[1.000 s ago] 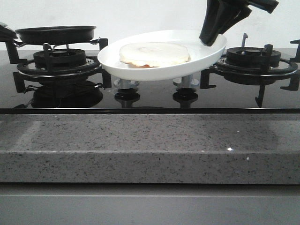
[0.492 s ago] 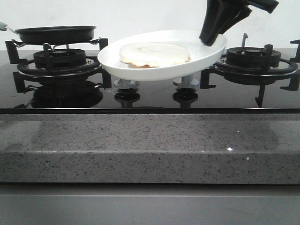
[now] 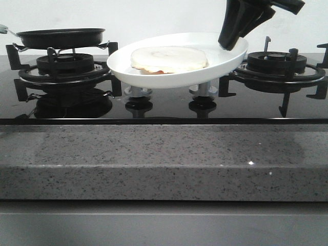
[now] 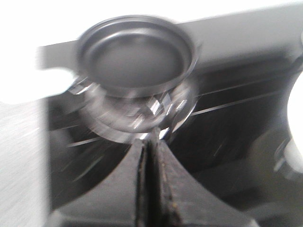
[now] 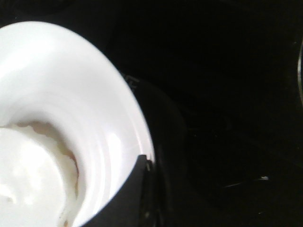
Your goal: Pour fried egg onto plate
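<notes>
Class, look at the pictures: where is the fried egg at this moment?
In the front view the fried egg lies in the white plate, held between the two burners by the right end effector, with the black pan empty on the left burner.

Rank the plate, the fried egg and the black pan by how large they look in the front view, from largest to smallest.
1. The plate, clearly widest.
2. The pan and the fried egg look nearly the same width. The pan seems slightly wider, but it may sit at a different depth, so I leave them tied.
</notes>
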